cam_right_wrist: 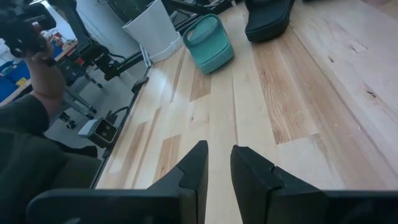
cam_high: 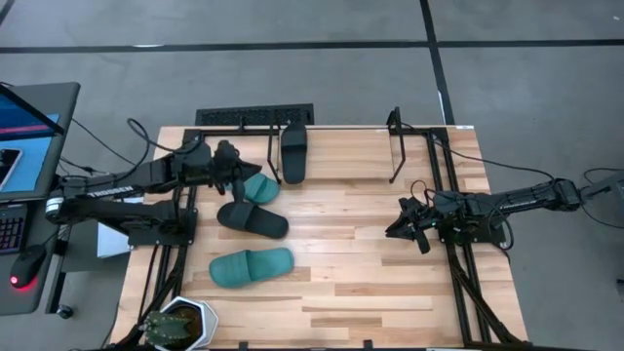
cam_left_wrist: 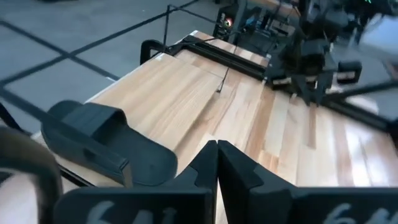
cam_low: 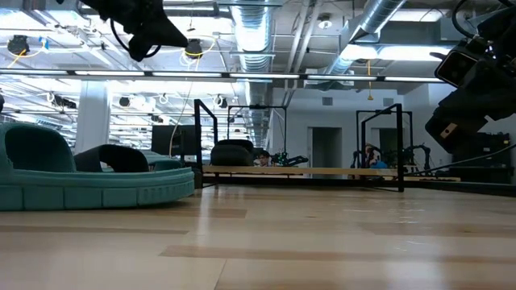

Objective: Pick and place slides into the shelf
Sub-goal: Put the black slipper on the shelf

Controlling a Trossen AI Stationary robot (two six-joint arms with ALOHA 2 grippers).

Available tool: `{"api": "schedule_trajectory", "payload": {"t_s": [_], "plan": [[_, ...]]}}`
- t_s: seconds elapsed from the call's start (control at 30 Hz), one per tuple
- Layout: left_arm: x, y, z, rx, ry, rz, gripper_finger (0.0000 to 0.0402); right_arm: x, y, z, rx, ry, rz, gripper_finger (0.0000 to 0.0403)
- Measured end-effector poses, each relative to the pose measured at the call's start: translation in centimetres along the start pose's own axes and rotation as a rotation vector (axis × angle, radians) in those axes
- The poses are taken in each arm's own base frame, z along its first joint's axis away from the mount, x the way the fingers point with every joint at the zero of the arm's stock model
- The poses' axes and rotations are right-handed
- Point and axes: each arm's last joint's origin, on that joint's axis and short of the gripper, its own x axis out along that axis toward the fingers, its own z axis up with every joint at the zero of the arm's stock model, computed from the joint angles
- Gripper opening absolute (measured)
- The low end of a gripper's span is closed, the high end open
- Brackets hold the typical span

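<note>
My left gripper (cam_high: pixel 232 162) is shut and empty, raised over the heel of a teal slide (cam_high: pixel 259 187); its fingers (cam_left_wrist: pixel 217 158) close on nothing. A black slide (cam_high: pixel 253 218) lies beside that teal one, overlapping its edge. The second teal slide (cam_high: pixel 252 266) lies sole-down nearer the near edge, large in the low view (cam_low: pixel 81 181). The other black slide (cam_high: pixel 293 151) rests on the shelf (cam_high: pixel 409 132) at the far edge, also in the left wrist view (cam_left_wrist: pixel 106 146). My right gripper (cam_high: pixel 404 223) hovers slightly open over bare wood at the right (cam_right_wrist: pixel 217 158).
A black slotted grille (cam_high: pixel 255 115) lies beyond the far edge. A potted plant in a white pot (cam_high: pixel 180 324) stands at the near left corner. A laptop (cam_high: pixel 24 136) sits off the left side. A person's hand and sleeve (cam_right_wrist: pixel 34 68) show beyond the table. Bare wood spans the middle and right.
</note>
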Motion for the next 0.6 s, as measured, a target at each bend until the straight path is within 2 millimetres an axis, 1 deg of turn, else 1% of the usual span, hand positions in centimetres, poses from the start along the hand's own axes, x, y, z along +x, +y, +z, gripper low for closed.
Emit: {"api": "schedule_trajectory", "payload": {"t_s": [0.17,0.23,0.3,0.37,0.47,0.6], "plan": [[0.0,0.3,0.3,-0.171,-0.04,0.113,0.0,0.0,0.0,0.0,0.0,0.0,0.0,0.0059],[0.2,0.4,0.0,-0.251,-0.014,0.127,0.0,0.0,0.0,0.0,0.0,0.001,0.0,0.0059],[0.3,0.4,-0.5,-0.335,0.051,0.13,0.0,0.0,0.0,0.0,0.0,0.0,0.0,0.0059],[0.3,0.2,-0.5,-0.376,0.136,0.128,0.0,0.0,0.0,0.0,0.0,0.001,0.0,0.0059],[0.3,0.0,-1.0,-0.373,0.295,0.161,0.0,0.0,0.0,0.0,0.0,0.0,0.0,0.0059],[0.1,-0.2,-0.8,-0.39,0.417,0.228,0.0,0.0,0.0,0.0,0.0,0.0,0.0,0.0059]]}}
